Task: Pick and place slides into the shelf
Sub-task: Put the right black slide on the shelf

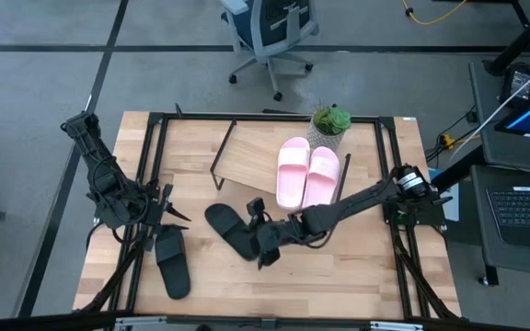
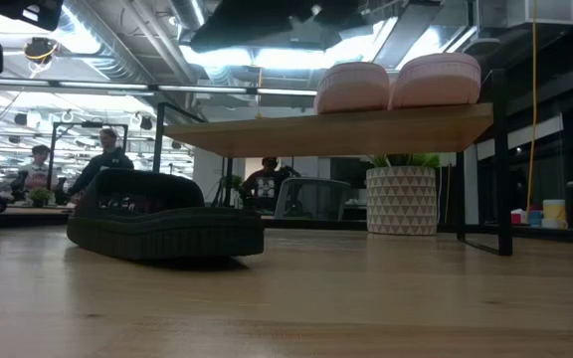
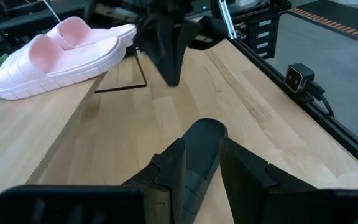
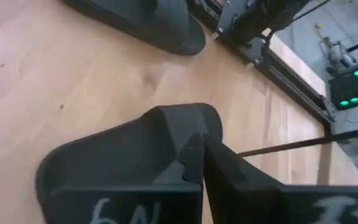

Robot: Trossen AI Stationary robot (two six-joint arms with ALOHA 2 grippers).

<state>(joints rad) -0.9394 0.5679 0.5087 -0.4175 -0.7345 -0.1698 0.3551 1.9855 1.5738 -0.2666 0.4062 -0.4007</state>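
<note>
Two pale pink slides (image 1: 306, 175) lie side by side, soles down, on the light wooden shelf (image 1: 251, 158); they also show in the low view (image 2: 396, 85). One black slide (image 1: 171, 262) lies sole down on the table at the near left. My left gripper (image 1: 161, 225) is partly open high above that slide's far end (image 3: 202, 134), touching nothing. My right gripper (image 1: 265, 236) is shut high above the other black slide (image 1: 230, 230) at mid-table, in front of the shelf. My right gripper holds nothing between its two fingers. The fingers come slanting from the table's right. The slide lies on the table below the gripper, as the low view shows.
A potted plant (image 1: 330, 122) stands at the far edge next to the shelf. Black frame rails (image 1: 389, 175) run along the table's sides. Bare tabletop (image 1: 339, 267) lies at the near right. People sit in the room beyond the table (image 2: 102, 159).
</note>
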